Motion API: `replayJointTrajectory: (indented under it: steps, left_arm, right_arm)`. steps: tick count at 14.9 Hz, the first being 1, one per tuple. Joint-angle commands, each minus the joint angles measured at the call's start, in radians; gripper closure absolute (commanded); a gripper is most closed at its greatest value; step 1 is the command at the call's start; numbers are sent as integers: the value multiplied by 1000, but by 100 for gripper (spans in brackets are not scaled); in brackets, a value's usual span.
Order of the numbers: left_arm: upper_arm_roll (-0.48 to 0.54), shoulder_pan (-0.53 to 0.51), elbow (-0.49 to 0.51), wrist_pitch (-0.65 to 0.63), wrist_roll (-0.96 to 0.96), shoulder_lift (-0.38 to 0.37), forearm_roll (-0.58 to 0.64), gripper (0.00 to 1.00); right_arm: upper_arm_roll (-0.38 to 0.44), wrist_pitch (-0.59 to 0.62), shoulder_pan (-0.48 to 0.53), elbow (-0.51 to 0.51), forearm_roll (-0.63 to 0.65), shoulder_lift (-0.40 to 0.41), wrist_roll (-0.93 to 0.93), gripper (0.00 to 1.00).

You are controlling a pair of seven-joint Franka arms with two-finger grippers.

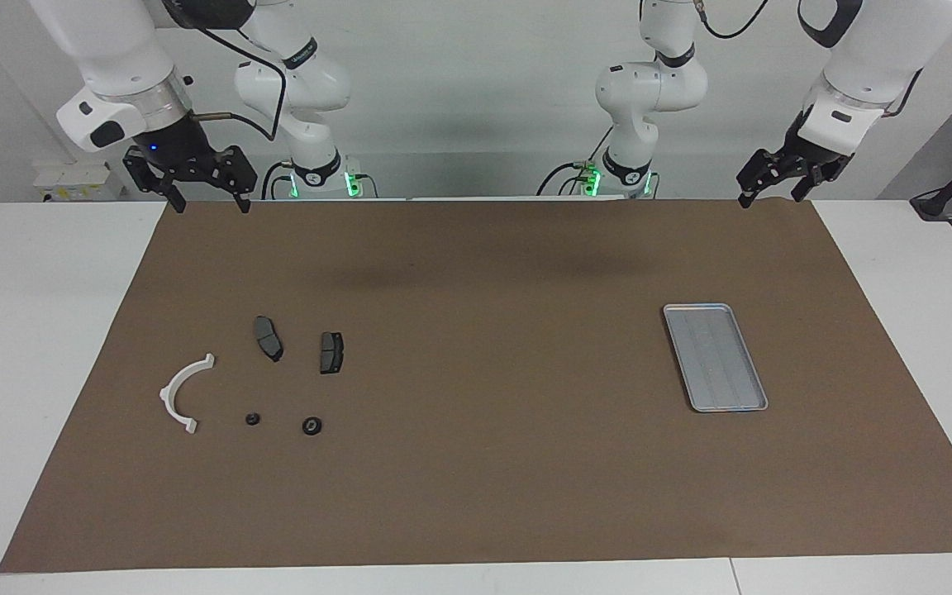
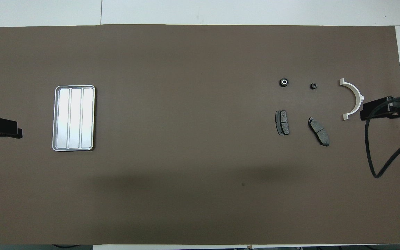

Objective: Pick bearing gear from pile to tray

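Observation:
The pile lies toward the right arm's end of the table. It holds two dark brake pads [image 1: 268,337] [image 1: 331,352], a white half-ring bracket [image 1: 183,390] and two small black round pieces. The larger round piece [image 1: 311,426] [image 2: 283,82] has a shiny hub and looks like the bearing gear; the smaller one [image 1: 252,419] [image 2: 313,85] lies beside it. The silver ribbed tray [image 1: 716,357] [image 2: 74,118] sits toward the left arm's end with nothing in it. My right gripper [image 1: 210,205] [image 2: 363,113] and left gripper [image 1: 772,198] [image 2: 18,132] hang open and hold nothing, high over the mat's left and right ends.
A brown mat [image 1: 484,463] covers most of the white table [image 1: 30,330]. A black cable [image 2: 373,152] loops down from the right arm. The round pieces lie farther from the robots than the brake pads.

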State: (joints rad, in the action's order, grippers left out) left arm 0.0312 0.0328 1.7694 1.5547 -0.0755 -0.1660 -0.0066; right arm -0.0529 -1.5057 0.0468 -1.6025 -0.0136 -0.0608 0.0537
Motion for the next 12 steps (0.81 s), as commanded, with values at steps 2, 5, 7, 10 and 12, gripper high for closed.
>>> replayJointTrajectory:
  steps: [2, 5, 7, 10, 12]
  left_arm:
    - [7, 6, 4, 8, 13, -7, -13, 0]
    - [7, 4, 4, 8, 13, -7, -13, 0]
    - [7, 4, 4, 8, 13, -7, -13, 0]
    - [7, 6, 4, 8, 13, -7, -12, 0]
    - [7, 6, 4, 8, 13, -7, -13, 0]
  right_arm:
    - [-8, -18, 19, -13, -20, -16, -22, 0]
    - [-8, -18, 16, -13, -20, -16, -26, 0]
    - [-8, -18, 16, -13, -20, -17, -26, 0]
    - [-7, -16, 16, -13, -20, -21, -25, 0]
    - [-8, -18, 16, -13, -19, -21, -23, 0]
